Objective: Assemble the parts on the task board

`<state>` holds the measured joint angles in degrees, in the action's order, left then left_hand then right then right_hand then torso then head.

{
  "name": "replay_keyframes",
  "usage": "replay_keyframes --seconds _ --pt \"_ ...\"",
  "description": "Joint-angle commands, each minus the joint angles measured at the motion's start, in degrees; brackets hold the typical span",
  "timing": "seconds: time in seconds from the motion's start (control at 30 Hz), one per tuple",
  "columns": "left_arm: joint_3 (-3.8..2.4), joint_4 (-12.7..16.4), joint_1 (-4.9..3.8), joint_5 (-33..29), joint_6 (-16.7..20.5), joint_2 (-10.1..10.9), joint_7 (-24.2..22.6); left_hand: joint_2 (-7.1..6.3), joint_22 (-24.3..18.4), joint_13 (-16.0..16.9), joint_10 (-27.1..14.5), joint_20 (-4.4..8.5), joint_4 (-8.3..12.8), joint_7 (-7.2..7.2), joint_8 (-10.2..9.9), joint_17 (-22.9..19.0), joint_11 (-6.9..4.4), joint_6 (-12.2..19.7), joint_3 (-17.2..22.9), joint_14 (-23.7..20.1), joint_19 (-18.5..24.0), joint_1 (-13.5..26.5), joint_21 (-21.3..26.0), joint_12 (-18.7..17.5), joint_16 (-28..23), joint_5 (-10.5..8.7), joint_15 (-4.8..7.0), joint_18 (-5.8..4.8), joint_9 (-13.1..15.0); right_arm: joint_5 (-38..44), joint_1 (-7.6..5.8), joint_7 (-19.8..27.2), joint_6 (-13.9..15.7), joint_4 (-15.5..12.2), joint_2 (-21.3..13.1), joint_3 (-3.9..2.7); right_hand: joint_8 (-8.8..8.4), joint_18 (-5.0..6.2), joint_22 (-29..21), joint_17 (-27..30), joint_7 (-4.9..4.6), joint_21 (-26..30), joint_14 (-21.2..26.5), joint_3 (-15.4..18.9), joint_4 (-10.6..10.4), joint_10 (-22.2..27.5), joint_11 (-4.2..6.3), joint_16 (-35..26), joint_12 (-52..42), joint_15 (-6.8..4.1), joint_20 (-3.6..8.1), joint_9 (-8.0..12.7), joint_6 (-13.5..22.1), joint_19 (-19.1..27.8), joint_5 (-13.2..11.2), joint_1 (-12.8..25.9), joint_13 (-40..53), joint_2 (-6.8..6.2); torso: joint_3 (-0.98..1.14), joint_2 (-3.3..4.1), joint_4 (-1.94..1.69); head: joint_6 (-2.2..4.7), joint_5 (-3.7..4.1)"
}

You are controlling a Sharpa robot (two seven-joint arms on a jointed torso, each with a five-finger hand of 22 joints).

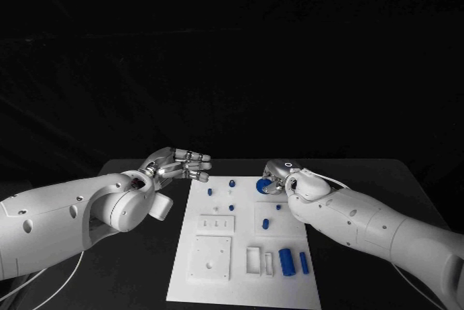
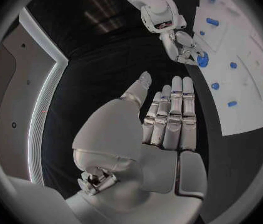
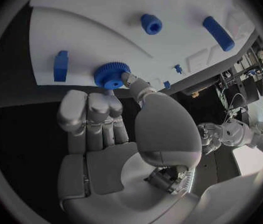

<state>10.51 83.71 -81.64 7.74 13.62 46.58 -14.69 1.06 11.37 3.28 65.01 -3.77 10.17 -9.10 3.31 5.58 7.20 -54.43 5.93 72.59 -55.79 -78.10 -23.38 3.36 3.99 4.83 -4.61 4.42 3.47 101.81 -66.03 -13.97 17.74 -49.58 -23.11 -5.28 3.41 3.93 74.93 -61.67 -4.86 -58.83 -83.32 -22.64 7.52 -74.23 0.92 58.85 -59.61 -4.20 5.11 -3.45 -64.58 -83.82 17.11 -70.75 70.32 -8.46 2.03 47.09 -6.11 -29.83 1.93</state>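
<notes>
The white task board point(image 1: 242, 283) lies in the middle of the black table. My right hand point(image 1: 283, 176) is at the board's far right edge and pinches a blue toothed gear point(image 1: 264, 185) between thumb and fingers; the right wrist view shows the gear point(image 3: 111, 75) at the fingertips, just over the board's rim. My left hand point(image 1: 179, 164) hovers at the far left corner, fingers straight and holding nothing. In the left wrist view that hand point(image 2: 168, 114) points toward my right hand point(image 2: 182, 44) and the gear point(image 2: 203, 60).
Small blue pegs point(image 1: 232, 184) stand on the board's far half. Two longer blue cylinders point(image 1: 286, 260) lie near the front right. White recessed blocks point(image 1: 211, 257) sit on the front left. Black table surrounds the board.
</notes>
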Motion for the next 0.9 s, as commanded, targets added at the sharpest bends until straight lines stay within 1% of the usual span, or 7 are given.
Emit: replay_keyframes --seconds 0.03,0.23,0.37,0.5,0.57,0.6,0.9 --pt "-0.04 0.23 -0.05 0.32 -0.6 0.1 -0.04 -0.28 -0.09 0.04 -0.58 0.04 -0.19 -0.06 0.19 0.04 0.01 0.35 -0.05 -0.24 0.33 -0.32 -0.27 0.1 0.0 0.36 -0.18 -0.13 0.04 2.36 0.38 -1.39 0.91 -1.77 -0.54 0.21 0.16 -0.15 7.71 -0.04 0.28 -0.36 -0.08 -0.43 -0.17 -0.48 0.09 0.19 -0.11 -0.49 0.45 -0.33 -1.64 -0.91 0.74 0.1 0.04 -0.46 -0.01 -0.02 0.05 0.05 -0.1" --pt "-0.04 0.4 -0.06 0.35 -0.49 0.31 0.0 -0.28 -0.09 0.04 -0.58 0.04 -0.19 -0.06 0.19 0.04 0.01 0.35 -0.05 -0.24 0.33 -0.32 -0.27 0.1 0.0 0.36 -0.18 -0.13 0.04 3.71 0.04 -2.5 3.55 -5.85 -1.55 0.1 0.14 -0.24 7.82 -0.09 0.39 -0.92 -0.1 -1.38 -0.45 -0.65 0.2 0.27 -0.14 -0.59 0.58 -0.32 -2.06 -1.0 1.53 0.22 0.07 -0.92 0.01 -0.03 0.12 0.15 -0.25" --pt "-0.04 0.5 -0.06 0.36 -0.42 0.44 0.01 -0.28 -0.09 0.04 -0.58 0.04 -0.19 -0.06 0.19 0.04 0.01 0.35 -0.05 -0.24 0.33 -0.32 -0.27 0.1 0.0 0.36 -0.18 -0.13 0.04 4.39 -0.31 -3.58 4.53 -8.78 -2.11 -0.03 0.16 -0.27 7.83 -0.03 0.46 -1.05 -0.11 -1.6 -0.71 -0.74 0.23 0.24 -0.15 -0.61 0.6 -0.33 -2.19 -1.01 0.6 0.3 0.09 -1.0 -0.03 -0.02 0.05 -0.02 -0.19" --pt "-0.03 0.63 -0.07 0.37 -0.44 0.48 0.08 -0.38 -0.19 0.04 -0.6 0.01 -0.22 -0.07 0.16 0.03 0.03 0.47 -0.14 -0.3 0.33 -0.43 -0.2 0.1 -0.01 0.34 -0.2 -0.13 0.02 4.61 -0.52 -4.35 4.81 -10.95 -2.16 -0.08 0.17 -0.29 7.86 0.02 0.47 -1.17 -0.11 -1.7 -0.88 -0.78 0.22 0.2 -0.16 -0.61 0.6 -0.34 -2.25 -1.02 -0.37 0.24 0.1 -1.03 -0.12 0.01 -0.09 0.1 -0.18" --pt "-0.03 0.67 -0.07 0.38 -0.45 0.47 0.1 -0.38 -0.19 0.04 -0.6 0.01 -0.22 -0.07 0.16 0.03 0.03 0.47 -0.14 -0.3 0.33 -0.43 -0.2 0.1 -0.01 0.34 -0.2 -0.13 0.02 4.66 -0.57 -4.57 4.68 -11.57 -2.09 -0.09 0.16 -0.28 7.84 0.07 0.48 -1.12 -0.11 -1.76 -1.06 -0.75 0.23 0.17 -0.06 -0.62 0.61 -0.34 -2.29 -1.0 -0.6 0.21 0.05 -1.06 -0.13 0.02 -0.17 0.06 -0.21" --pt "-0.03 0.68 -0.07 0.38 -0.45 0.48 0.1 -0.38 -0.19 0.04 -0.6 0.01 -0.22 -0.07 0.16 0.03 0.03 0.47 -0.14 -0.3 0.33 -0.43 -0.2 0.1 -0.01 0.34 -0.2 -0.13 0.02 4.67 -0.58 -4.64 4.63 -11.72 -2.05 -0.09 0.16 -0.28 7.84 0.08 0.48 -1.12 -0.11 -1.77 -1.1 -0.75 0.23 0.16 -0.05 -0.62 0.61 -0.34 -2.29 -1.0 -0.63 0.2 0.05 -1.07 -0.1 0.03 -0.24 -0.01 -0.24" --pt "-0.03 0.69 -0.07 0.42 -0.39 0.57 0.16 -0.38 -0.19 0.04 -0.6 0.01 -0.22 -0.07 0.16 0.03 0.03 0.47 -0.14 -0.3 0.33 -0.43 -0.2 0.1 -0.01 0.34 -0.2 -0.13 0.02 4.29 -0.63 -4.85 3.77 -11.33 -1.91 -0.1 0.13 -0.28 7.79 0.3 0.38 -0.9 -0.04 -1.57 -1.35 -0.54 0.16 -0.09 0.35 -0.6 0.61 -0.29 -1.86 -0.92 -1.35 0.18 -0.19 -1.27 -0.11 0.03 -0.15 0.12 -0.32"
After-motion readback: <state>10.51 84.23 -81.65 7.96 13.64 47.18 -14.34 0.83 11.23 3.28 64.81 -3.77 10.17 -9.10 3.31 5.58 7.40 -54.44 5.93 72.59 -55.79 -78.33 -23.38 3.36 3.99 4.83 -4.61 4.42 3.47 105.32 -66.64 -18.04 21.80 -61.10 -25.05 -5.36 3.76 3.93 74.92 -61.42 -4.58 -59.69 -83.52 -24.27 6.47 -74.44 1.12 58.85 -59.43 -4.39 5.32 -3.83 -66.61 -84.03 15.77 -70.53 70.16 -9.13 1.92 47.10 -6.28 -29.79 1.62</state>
